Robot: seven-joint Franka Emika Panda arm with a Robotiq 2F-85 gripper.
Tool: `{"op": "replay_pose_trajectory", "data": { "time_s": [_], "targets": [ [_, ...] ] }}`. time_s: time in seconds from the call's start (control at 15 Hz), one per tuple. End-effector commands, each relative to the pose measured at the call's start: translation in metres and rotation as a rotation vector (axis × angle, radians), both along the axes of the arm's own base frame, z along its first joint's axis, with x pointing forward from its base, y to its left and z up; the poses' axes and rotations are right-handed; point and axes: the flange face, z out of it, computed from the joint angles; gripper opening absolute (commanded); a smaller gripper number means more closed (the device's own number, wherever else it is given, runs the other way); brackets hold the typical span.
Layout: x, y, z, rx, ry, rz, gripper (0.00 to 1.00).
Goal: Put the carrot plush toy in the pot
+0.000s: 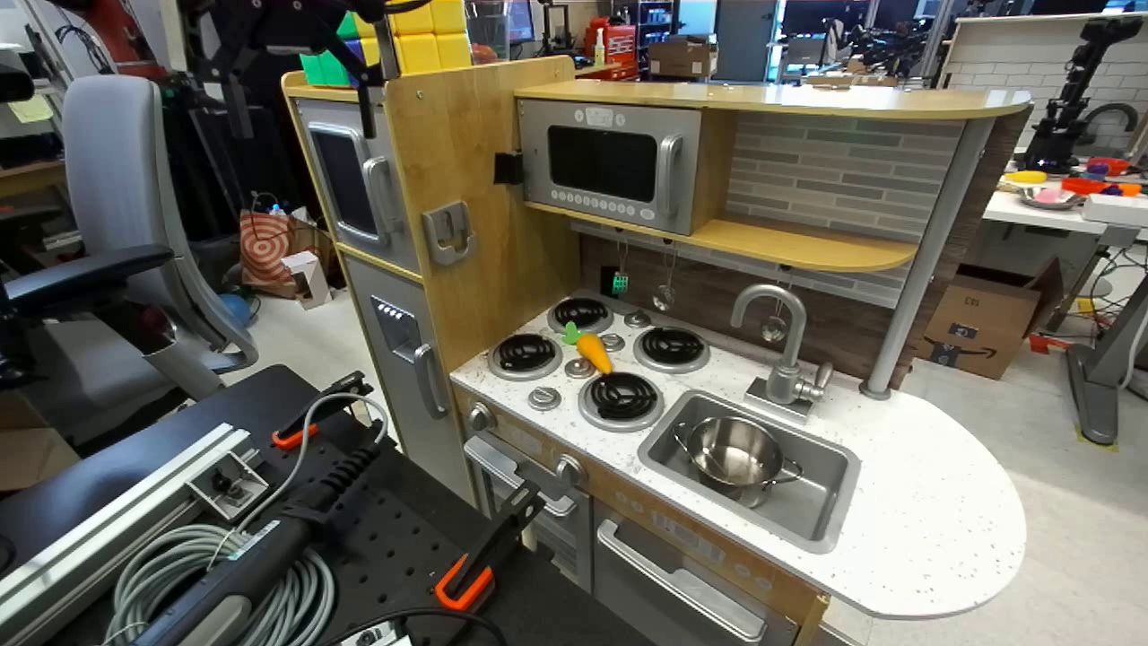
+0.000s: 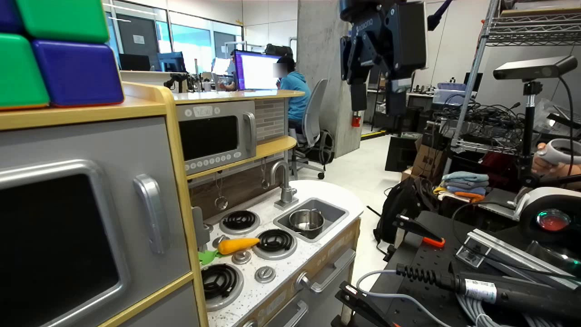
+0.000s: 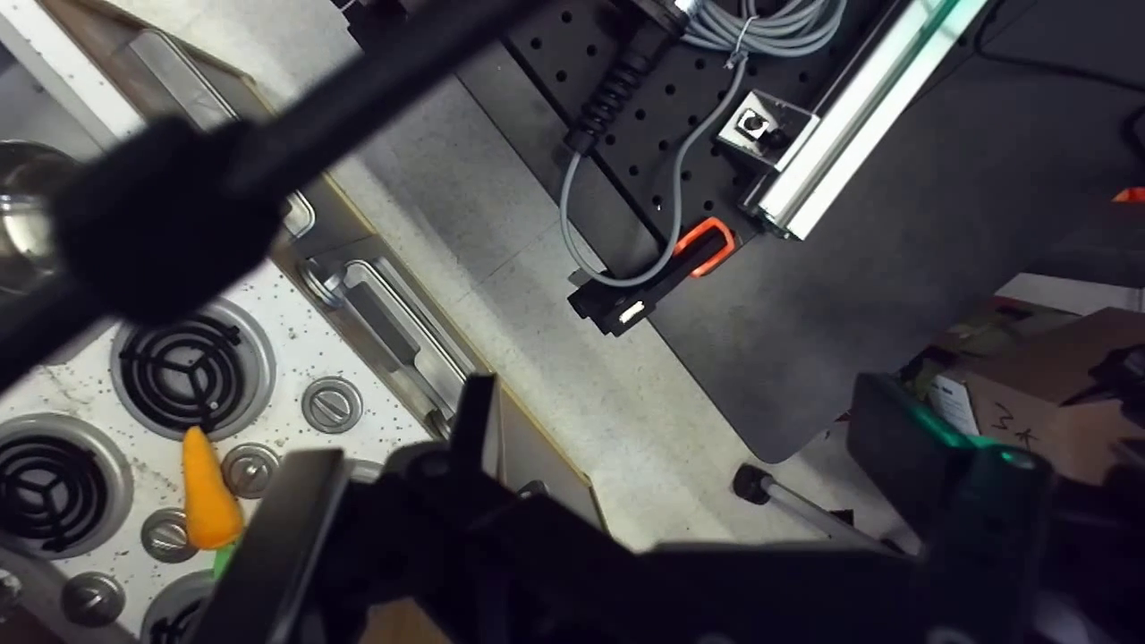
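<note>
Fingers (image 2: pixel 358 96): wide apart, empty, high in the air; we judge reaching to be the step in hand;
Carrot plush toy (image 1: pixel 593 351): on the surface (image 1: pixel 933 511) among the burners (image 1: pixel 621 400); next, we should align over its body, descend, close;
Pot (image 1: pixel 735 450): in the sink (image 1: pixel 813 504); our drop-off after lifting

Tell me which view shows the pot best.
An exterior view: there the pot appears whole and large, its inside visible. The pot also shows, smaller, in an exterior view; the wrist view's left edge cuts it off.
</note>
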Motion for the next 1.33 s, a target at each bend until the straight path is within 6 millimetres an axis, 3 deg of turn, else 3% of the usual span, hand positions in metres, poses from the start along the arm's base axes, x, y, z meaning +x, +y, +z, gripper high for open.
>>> {"op": "replay_pose_trajectory", "data": {
  "time_s": [0.0, 0.33, 0.47, 0.6, 0.73, 1.0, 1.13, 1.2, 1.27],
  "targets": [
    [0.016, 0.008, -0.018, 0.019, -0.146, -0.039, 1.00],
    [0.074, 0.002, -0.034, 0.140, -0.412, -0.130, 1.00],
    [0.096, -0.003, -0.062, 0.158, -0.483, -0.164, 1.00],
    [0.117, -0.018, -0.104, 0.163, -0.525, -0.227, 1.00],
    [0.139, -0.036, -0.134, 0.157, -0.553, -0.285, 1.00],
    [0.179, -0.058, -0.176, 0.111, -0.583, -0.359, 1.00],
    [0.192, -0.057, -0.178, 0.104, -0.572, -0.396, 1.00],
    [0.174, -0.066, -0.178, 0.108, -0.556, -0.376, 1.00],
    [0.181, -0.064, -0.181, 0.110, -0.561, -0.386, 1.00]
  ]
}}
